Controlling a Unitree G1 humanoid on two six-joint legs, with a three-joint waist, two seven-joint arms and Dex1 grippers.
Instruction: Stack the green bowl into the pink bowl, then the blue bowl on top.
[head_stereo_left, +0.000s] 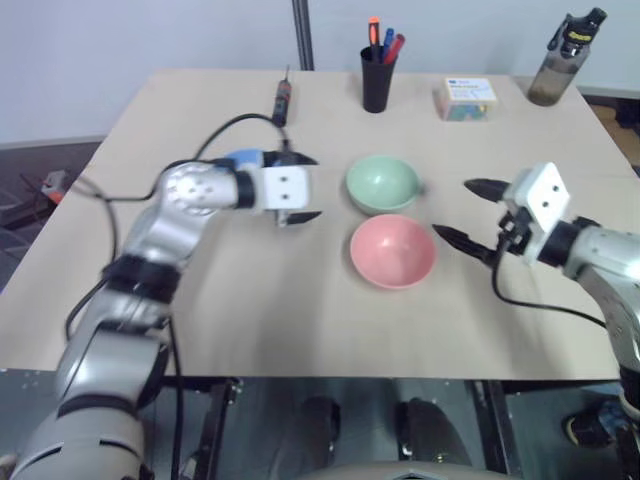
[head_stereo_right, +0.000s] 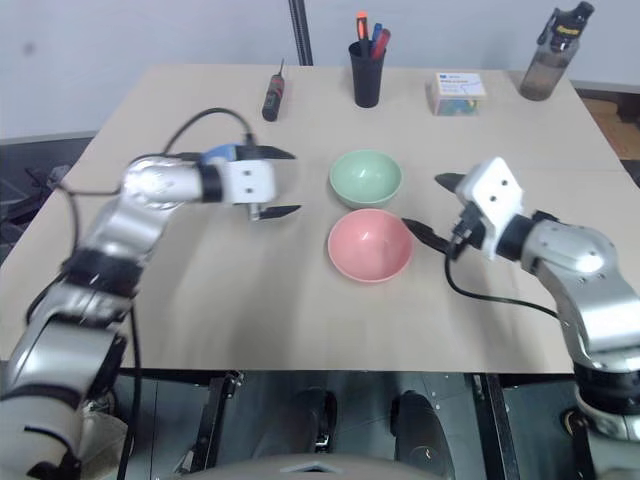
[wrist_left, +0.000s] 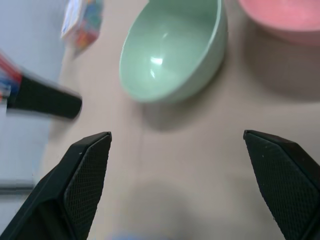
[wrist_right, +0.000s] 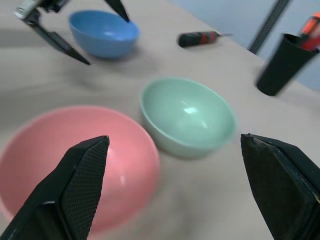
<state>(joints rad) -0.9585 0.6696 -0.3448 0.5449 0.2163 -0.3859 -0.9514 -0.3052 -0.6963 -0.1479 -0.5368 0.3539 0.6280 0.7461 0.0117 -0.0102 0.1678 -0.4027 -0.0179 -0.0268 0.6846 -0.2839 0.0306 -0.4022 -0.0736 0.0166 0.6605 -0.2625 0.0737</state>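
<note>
The green bowl (head_stereo_left: 382, 183) stands upright mid-table, and the pink bowl (head_stereo_left: 392, 250) sits just in front of it, both empty. The blue bowl (wrist_right: 104, 32) rests to their left, largely covered by my left wrist in the head views. My left gripper (head_stereo_left: 305, 187) hovers open just left of the green bowl, pointing at it, with nothing between its fingers. In the left wrist view the green bowl (wrist_left: 170, 50) lies straight ahead of those fingers. My right gripper (head_stereo_left: 455, 208) hangs open to the right of the two bowls, empty and clear of both.
Along the far side of the table stand a black pen cup (head_stereo_left: 378, 75), a screwdriver (head_stereo_left: 283, 97), a small colourful box (head_stereo_left: 465, 99) and a dark water bottle (head_stereo_left: 565, 58). The table's front edge (head_stereo_left: 300, 375) runs close to me.
</note>
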